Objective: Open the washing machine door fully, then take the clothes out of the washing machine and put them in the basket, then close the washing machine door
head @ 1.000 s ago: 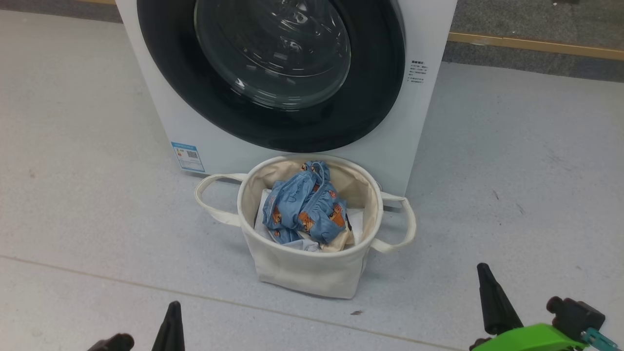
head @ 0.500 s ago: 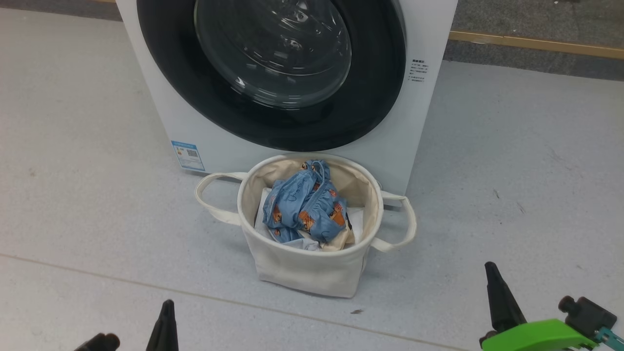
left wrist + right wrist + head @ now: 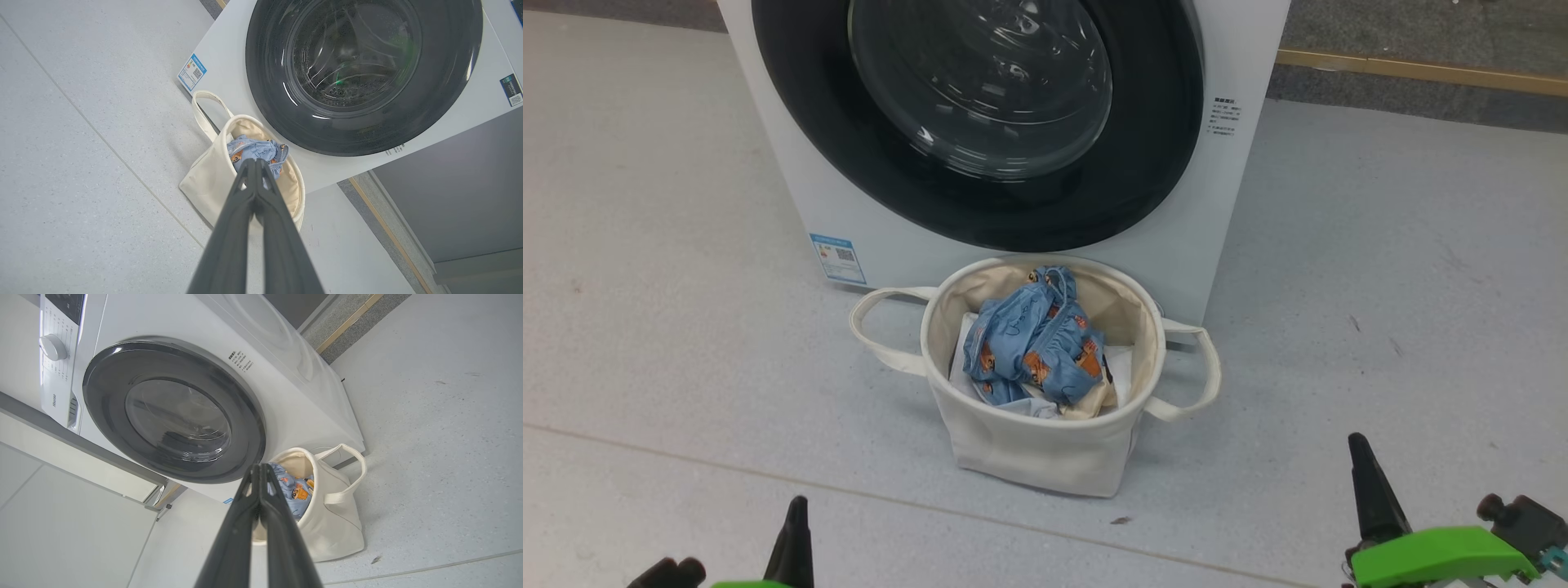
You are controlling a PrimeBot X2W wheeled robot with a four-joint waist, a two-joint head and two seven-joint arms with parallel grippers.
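Washer door point(image 3: 980, 204) shut on white front-loader point(image 3: 849, 212). Blue cartoon-print clothes point(image 3: 1033, 343) lie in cream canvas basket point(image 3: 1029, 457), just in front of it. My L claw point(image 3: 255, 163) & R claw point(image 3: 260, 467) are both clenched, empty, on basket's near side.

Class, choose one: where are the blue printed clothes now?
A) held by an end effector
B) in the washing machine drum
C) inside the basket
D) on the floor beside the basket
C: the clothes lie bundled inside the basket, in front of the shut washing machine door.
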